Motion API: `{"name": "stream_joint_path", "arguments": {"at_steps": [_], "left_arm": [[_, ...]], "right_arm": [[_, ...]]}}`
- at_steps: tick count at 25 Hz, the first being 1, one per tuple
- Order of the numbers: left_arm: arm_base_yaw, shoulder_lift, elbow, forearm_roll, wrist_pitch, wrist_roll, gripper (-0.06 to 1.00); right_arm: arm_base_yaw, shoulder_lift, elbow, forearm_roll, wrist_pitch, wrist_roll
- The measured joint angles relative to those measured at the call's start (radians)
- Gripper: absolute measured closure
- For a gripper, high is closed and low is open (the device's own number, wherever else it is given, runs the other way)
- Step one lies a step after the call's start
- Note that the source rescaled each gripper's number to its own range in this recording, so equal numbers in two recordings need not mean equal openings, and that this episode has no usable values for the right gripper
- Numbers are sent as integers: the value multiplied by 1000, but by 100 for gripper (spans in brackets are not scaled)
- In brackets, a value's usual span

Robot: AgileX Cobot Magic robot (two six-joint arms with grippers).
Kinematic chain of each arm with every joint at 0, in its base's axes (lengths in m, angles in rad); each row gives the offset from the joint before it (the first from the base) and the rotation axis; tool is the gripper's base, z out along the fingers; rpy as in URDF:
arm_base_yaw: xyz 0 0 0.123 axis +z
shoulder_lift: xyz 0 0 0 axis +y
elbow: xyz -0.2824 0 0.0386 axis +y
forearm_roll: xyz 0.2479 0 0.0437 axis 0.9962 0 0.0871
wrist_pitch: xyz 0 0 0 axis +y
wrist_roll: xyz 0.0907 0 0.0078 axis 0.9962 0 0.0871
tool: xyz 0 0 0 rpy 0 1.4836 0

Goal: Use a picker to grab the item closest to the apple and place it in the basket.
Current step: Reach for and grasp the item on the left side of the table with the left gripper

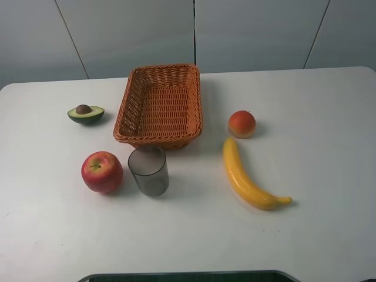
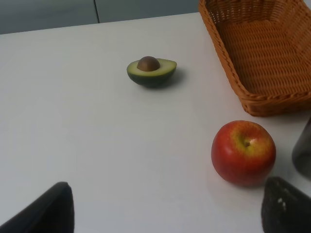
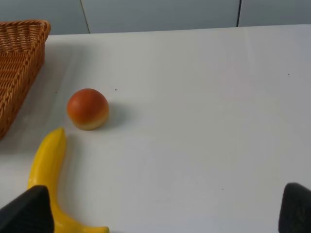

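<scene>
Grey see-through cup point(image 1: 148, 171) stands upright just beside the apple point(image 1: 102, 171), in front of the basket point(image 1: 126, 111); left gripper point(image 2: 167, 209) (spread wide, nothing held) is nearer, w/ cup just past the apple.

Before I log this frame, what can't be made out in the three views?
Left gripper and right gripper: only dark fingertips show in the wrist views; frame edges cut the rest. Exterior high view shows neither arm.
Cup: left wrist view, only a sliver, cut by the frame edge.
Banana: right wrist view, partly behind a fingertip and cut by the edge.
Basket: cropped in both wrist views.
</scene>
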Motion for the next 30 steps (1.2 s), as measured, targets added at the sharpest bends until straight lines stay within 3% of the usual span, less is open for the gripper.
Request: {"name": "stream_joint_path", "arguments": {"at_steps": [14,16,22,30], "left_arm": [[0,0,0,-8,0,7,-5],[0,11,-6,-41,-8,61,-5],[0,228,-62,-237,-113,272,-5],[0,598,-163,-275,-182,407,-5]], "right_arm": [[0,0,0,0,0,0],[0,0,0,0,0,0],[0,0,0,0,0,0],[0,0,0,0,0,0]]}}
